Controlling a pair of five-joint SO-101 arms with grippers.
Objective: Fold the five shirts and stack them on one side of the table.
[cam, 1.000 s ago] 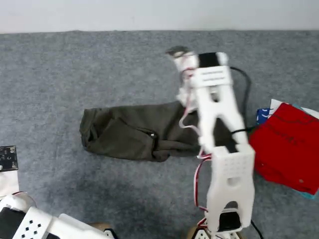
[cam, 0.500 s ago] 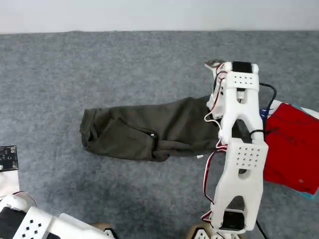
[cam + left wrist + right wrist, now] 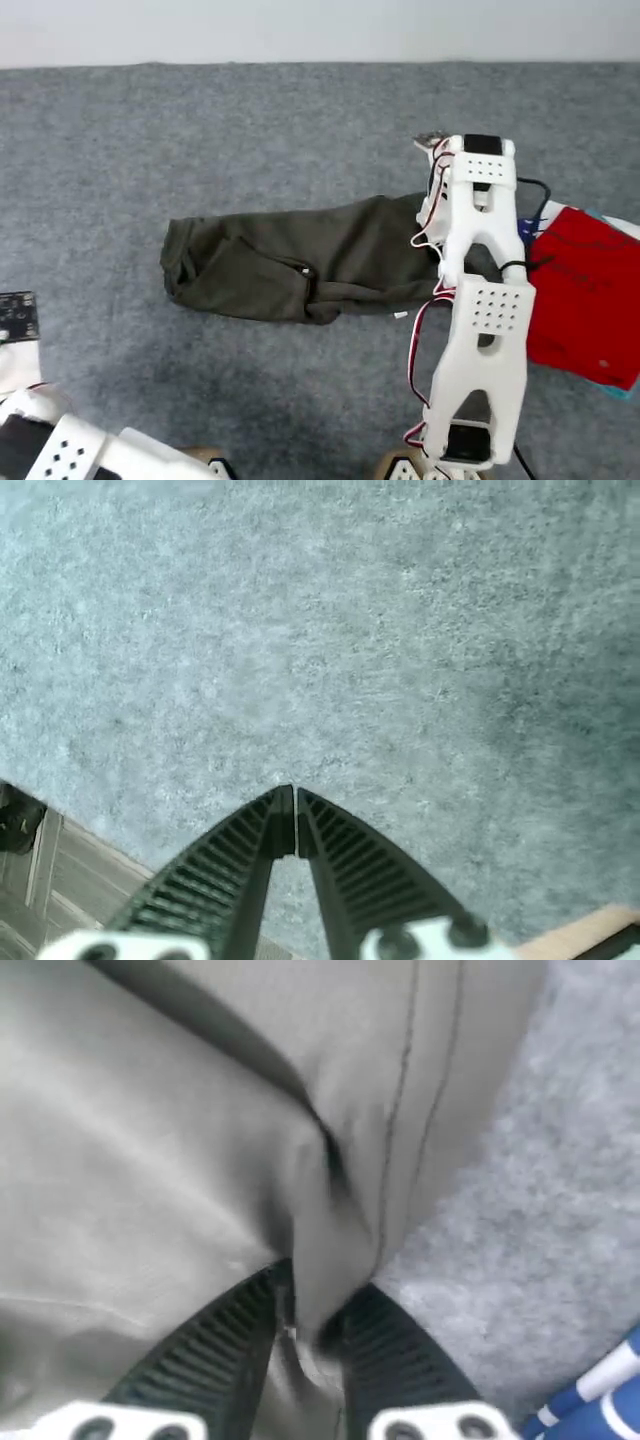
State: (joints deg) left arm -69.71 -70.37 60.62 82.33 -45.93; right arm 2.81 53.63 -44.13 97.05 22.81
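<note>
Nothing legible shows — no word, number or sign can be read. The small dark board carries pale specks too tiny to make out. The white tag on the olive shirt shows no readable mark, and the blue-and-white fabric beside the red shirt bears print — unreadable.

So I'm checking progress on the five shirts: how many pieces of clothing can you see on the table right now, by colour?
Olive shirt, partly folded: 1
Red shirt, folded: 1
Blue and white piece, edge showing under the red one: 1
Teal piece, edge showing under the red one: 1
Total: 4 visible; anything more beneath the red one is hidden.
</note>
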